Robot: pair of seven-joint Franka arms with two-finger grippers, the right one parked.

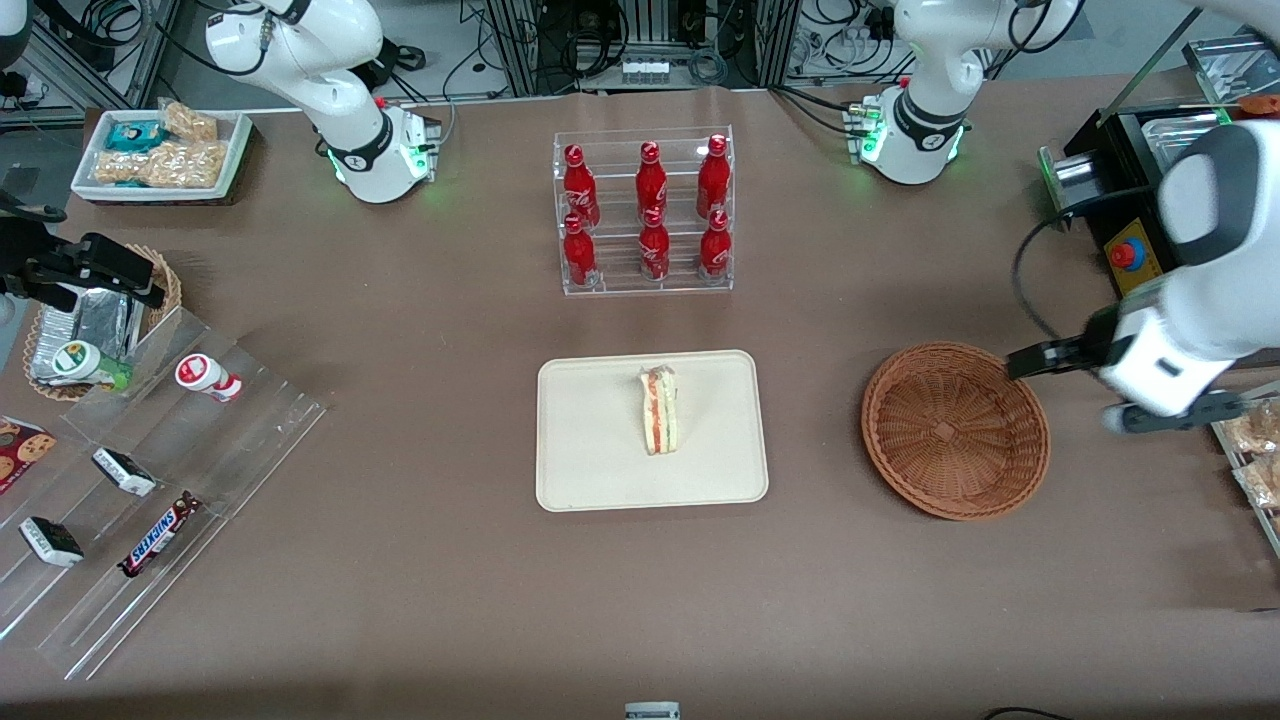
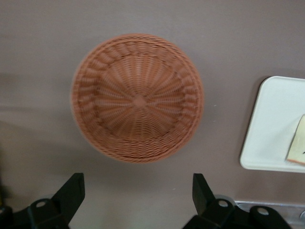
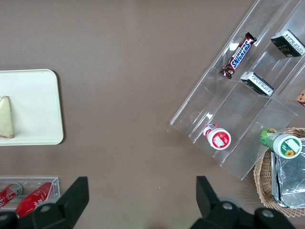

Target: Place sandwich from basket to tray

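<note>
The sandwich stands on its edge on the cream tray, near the tray's middle, its orange-red and green filling facing up. The round reddish-brown basket lies beside the tray toward the working arm's end and has nothing in it. My left gripper hangs above the table at the basket's rim, on the side away from the tray; it is open and empty. The left wrist view shows the spread gripper, the empty basket, the tray and a corner of the sandwich.
A clear rack of red bottles stands farther from the front camera than the tray. A black box with a red button and snack packs sit near my arm. A stepped acrylic rack, a small foil basket and a white snack bin lie toward the parked arm's end.
</note>
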